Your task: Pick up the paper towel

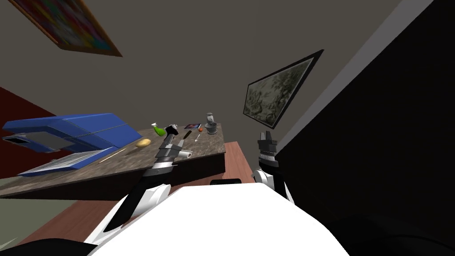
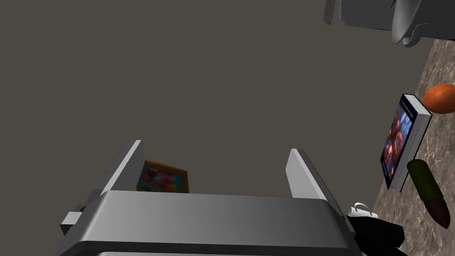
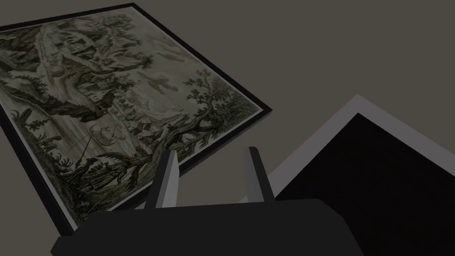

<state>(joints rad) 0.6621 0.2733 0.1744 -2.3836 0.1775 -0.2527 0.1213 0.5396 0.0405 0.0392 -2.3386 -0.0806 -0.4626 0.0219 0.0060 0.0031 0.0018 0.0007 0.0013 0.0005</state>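
A small white roll, the paper towel (image 1: 186,154), lies on its side on the dark stone-patterned table (image 1: 133,166) near its front edge. My left arm reaches over the table just to the left of the roll. Its gripper (image 1: 169,138) (image 2: 215,146) is past the roll and open, with nothing but the grey wall and part of a colourful framed picture between the fingers. My right gripper (image 1: 265,134) (image 3: 211,150) is raised off to the right of the table, its fingers apart and holding nothing.
Beyond the left gripper lie a black item with a white loop (image 2: 364,213), a dark green stick-shaped thing (image 2: 426,189), a book (image 2: 402,142), an orange fruit (image 2: 440,98) and a grey appliance (image 1: 210,123). A green bottle (image 1: 156,129), a potato (image 1: 143,143) and a blue case (image 1: 75,131) sit further left.
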